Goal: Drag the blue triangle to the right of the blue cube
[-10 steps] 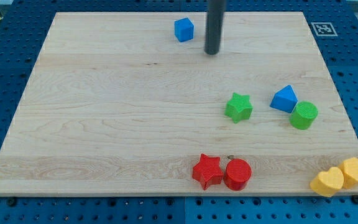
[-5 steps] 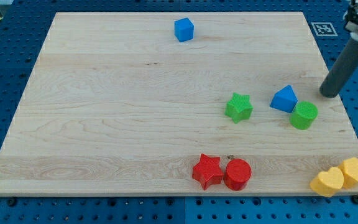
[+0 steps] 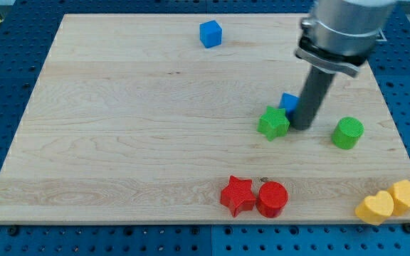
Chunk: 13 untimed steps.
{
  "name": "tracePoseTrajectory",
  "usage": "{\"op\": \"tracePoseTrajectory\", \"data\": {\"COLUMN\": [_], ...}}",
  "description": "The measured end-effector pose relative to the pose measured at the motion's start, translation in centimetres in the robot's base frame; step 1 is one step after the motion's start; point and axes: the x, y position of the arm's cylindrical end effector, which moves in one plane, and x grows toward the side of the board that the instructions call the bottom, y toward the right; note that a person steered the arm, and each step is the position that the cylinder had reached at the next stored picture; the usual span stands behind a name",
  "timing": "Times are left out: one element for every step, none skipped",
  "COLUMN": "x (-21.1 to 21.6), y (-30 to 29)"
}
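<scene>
The blue cube [image 3: 210, 33] sits near the view's top, left of centre. The blue triangle [image 3: 288, 102] is mostly hidden behind my rod, just above and right of the green star [image 3: 273, 122]. My tip [image 3: 302, 126] is on the board right against the triangle's right side, between the green star and the green cylinder [image 3: 347, 133].
A red star [image 3: 237, 195] and a red cylinder [image 3: 272, 199] lie at the view's bottom centre. Two yellow blocks [image 3: 390, 202] sit at the bottom right corner. The wooden board [image 3: 119, 128] ends at blue pegboard on all sides.
My tip swung from the view's top to the right edge, then came in leftward. The blue triangle has slid left and up, away from the green cylinder toward the green star.
</scene>
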Motion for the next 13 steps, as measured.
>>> {"op": "tracePoseTrajectory", "data": {"x": [-3.3,-3.1,-2.9,-6.5,-7.4,-2.1,-1.2,-5.7,-11.1,-9.5,-5.1,-3.8,-9.5], "y": [-3.5,-1.8,1.1,0.2,0.2,0.8,-1.8,-5.4,-6.0,-5.0,-3.5,0.4,2.7]}}
